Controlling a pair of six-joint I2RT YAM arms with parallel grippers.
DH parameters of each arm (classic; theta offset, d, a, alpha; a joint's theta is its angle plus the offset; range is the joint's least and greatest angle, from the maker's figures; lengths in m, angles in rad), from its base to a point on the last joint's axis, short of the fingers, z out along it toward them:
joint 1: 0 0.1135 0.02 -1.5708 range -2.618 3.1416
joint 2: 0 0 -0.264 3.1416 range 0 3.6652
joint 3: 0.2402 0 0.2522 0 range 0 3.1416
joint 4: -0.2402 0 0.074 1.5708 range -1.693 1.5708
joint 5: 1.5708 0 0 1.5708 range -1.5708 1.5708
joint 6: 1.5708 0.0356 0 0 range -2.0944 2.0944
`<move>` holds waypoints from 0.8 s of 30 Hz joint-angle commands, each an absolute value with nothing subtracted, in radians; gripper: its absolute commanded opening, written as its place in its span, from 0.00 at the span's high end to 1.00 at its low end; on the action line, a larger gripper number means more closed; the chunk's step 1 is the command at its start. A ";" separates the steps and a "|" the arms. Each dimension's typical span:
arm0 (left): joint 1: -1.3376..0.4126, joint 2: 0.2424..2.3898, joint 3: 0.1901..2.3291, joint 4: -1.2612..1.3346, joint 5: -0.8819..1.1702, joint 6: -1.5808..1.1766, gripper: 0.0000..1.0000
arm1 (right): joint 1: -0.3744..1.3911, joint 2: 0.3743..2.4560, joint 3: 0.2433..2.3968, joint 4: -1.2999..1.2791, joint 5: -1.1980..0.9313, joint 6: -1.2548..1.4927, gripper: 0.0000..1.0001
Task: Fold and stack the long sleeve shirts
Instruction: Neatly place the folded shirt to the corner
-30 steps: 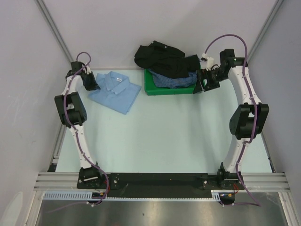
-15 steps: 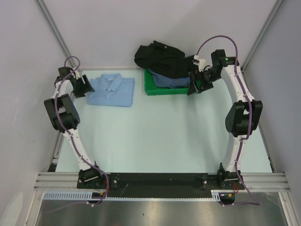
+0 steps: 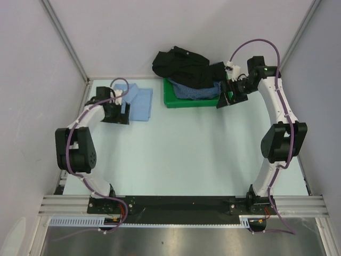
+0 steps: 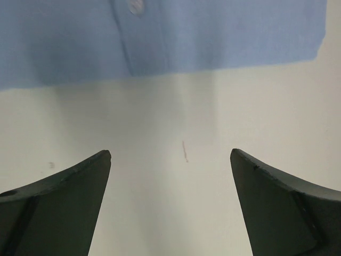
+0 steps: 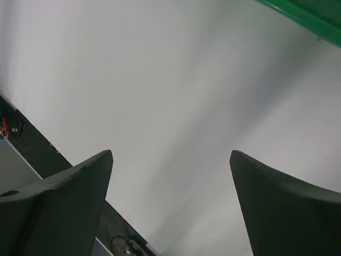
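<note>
A folded light blue shirt (image 3: pixel 139 101) lies flat at the back left of the table, and its near edge and a button (image 4: pixel 213 32) fill the top of the left wrist view. My left gripper (image 3: pixel 118 114) (image 4: pixel 170 154) hovers at the shirt's near-left edge, open, with only bare table between its fingers. A black shirt (image 3: pixel 184 65) is heaped over a dark-blue checked shirt (image 3: pixel 198 92) in the green tray (image 3: pixel 184 101). Beside the tray's right end my right gripper (image 3: pixel 222 100) (image 5: pixel 170 154) is open and holds nothing.
The green tray's rim (image 5: pixel 303 16) shows at the top right of the right wrist view. The black base rail (image 5: pixel 32 144) is at its lower left. Enclosure walls stand close on the left, right and back.
My left gripper has opened and let go of the light blue shirt, then swung round to its near-left edge. The shirt now lies square to the table. The right gripper has hardly shifted.
</note>
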State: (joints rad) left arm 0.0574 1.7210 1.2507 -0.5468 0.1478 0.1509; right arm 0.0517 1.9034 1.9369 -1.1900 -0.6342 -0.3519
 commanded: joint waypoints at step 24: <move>-0.057 2.189 1.627 -0.472 0.038 -0.026 0.01 | -0.018 1.776 1.882 -1.161 -0.624 -0.328 0.00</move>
State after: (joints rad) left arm -0.0566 2.1201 1.5402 -0.4427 0.0097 0.0017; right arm 0.0040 1.8187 1.8778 -1.1770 -0.6243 -0.3405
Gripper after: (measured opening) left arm 0.994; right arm 0.994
